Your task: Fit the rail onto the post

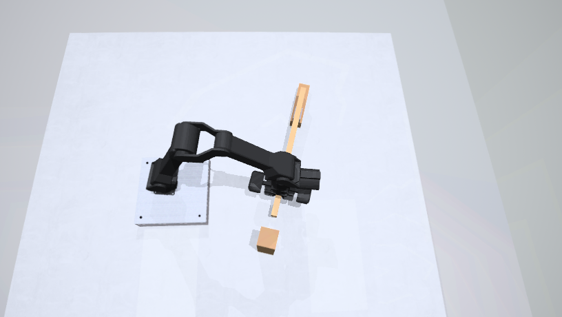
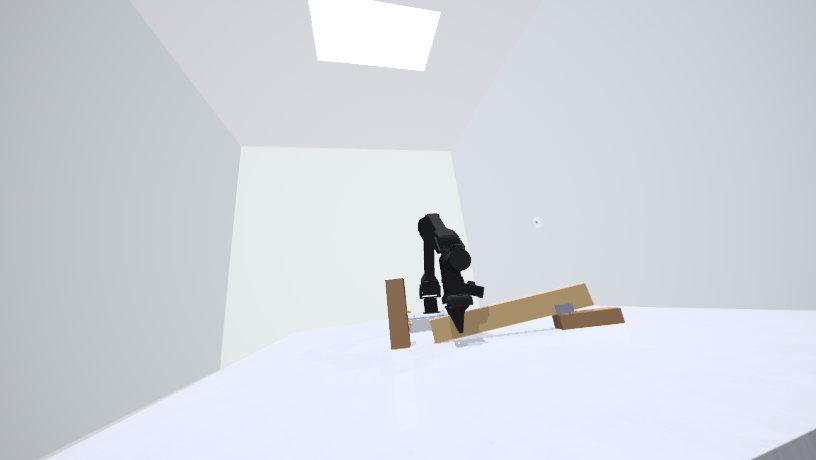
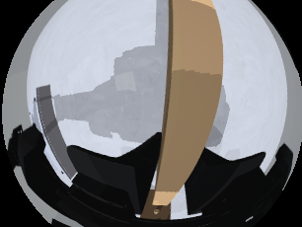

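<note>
Gripper (image 2: 459, 325) pinched narrow on rail (image 2: 525, 308), near low end: short lever for lifting that end. Rail sloped, near end down on table (image 2: 400, 394), just short of post (image 2: 397, 313); far end in bracket on block (image 2: 588, 317). Pegs not yet entered.

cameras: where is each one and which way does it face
Top: high overhead, looking down at the white table; whole black arm shows.
Exterior: low at the table's edge, side-on to the long wooden rail and short wooden post; whole arm.
Wrist: on the gripper, looking along the rail; only dark fingers.
All three show the rail.
</note>
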Controlling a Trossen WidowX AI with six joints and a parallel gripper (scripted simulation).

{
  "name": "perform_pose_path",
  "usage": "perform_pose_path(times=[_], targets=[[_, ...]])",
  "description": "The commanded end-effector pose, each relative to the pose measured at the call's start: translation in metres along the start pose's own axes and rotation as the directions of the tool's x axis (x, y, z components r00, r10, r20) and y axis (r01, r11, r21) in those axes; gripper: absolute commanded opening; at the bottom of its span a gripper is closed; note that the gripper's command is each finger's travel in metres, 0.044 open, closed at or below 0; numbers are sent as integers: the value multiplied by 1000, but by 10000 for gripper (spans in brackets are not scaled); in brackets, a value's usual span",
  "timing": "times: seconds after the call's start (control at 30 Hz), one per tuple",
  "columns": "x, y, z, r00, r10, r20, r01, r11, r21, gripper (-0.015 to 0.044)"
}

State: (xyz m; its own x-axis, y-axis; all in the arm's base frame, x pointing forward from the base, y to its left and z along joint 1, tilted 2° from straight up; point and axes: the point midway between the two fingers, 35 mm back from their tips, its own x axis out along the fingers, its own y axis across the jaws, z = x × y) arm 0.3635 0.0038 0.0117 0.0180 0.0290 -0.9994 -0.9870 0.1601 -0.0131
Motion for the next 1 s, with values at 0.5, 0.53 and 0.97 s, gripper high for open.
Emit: perform_pose_path(times=[0.5, 0.53, 0.97], targets=[[-1, 0, 0, 1000, -1, -5, 1, 1000, -2, 0], [-2, 0, 0, 1000, -1, -5, 1, 1000, -2, 0], [-9, 0, 0, 1000, -1, -5, 1, 1000, -2, 0]])
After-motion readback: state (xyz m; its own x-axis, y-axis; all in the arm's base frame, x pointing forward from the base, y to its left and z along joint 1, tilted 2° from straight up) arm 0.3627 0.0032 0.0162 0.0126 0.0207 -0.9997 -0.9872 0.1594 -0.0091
